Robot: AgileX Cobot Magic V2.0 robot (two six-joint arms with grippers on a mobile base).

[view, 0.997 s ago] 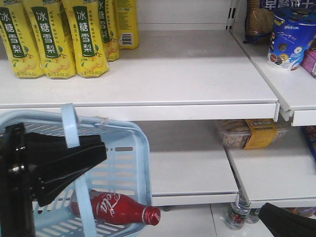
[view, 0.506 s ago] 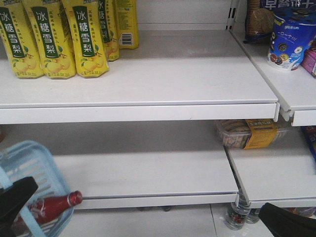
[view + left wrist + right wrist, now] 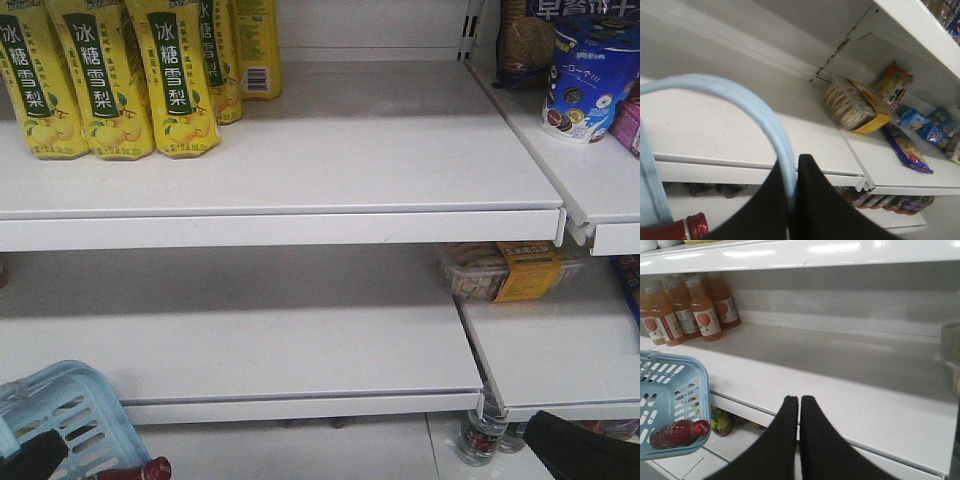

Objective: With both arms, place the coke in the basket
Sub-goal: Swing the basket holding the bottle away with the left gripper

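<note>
Coke [image 3: 677, 434] lying inside basket [image 3: 670, 372], left fingers [image 3: 780, 200] clamped on handle [image 3: 740, 100], right fingers [image 3: 812, 440] together, empty; placement looks done, next set basket down.

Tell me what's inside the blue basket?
A red coke lies on its side in the basket, cap toward the rim. Nothing else shows, but the basket's far part runs out of view.

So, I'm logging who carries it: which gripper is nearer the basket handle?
Left. The left gripper is clamped on the basket handle. The right gripper is shut and empty, off to the side of the basket.
</note>
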